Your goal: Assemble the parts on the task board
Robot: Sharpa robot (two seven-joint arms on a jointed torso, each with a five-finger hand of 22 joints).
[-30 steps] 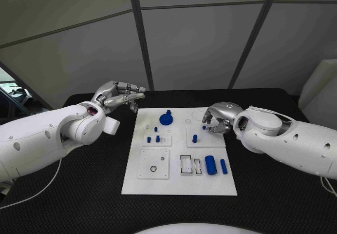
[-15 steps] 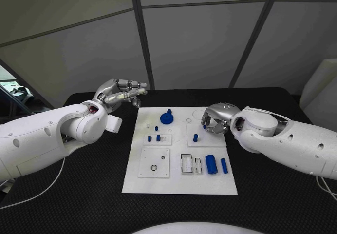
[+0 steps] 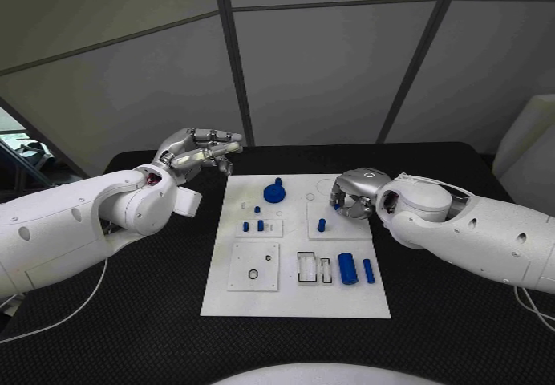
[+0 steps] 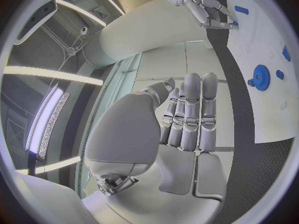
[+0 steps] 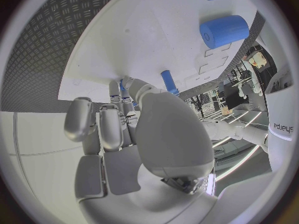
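While the right hand (image 3: 351, 196) curls its fingers over the task board's (image 3: 296, 301) far right part, whether it holds a blue peg (image 3: 322, 226) is unclear; the left hand (image 3: 199, 152) hovers empty, fingers loosely together, beyond the far left corner.

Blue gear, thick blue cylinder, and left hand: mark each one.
blue gear (image 3: 274, 193), head view, on its round face.
thick blue cylinder (image 3: 347, 265), head view, mid-length of its side.
left hand (image 3: 199, 151), head view, on the back of the hand.
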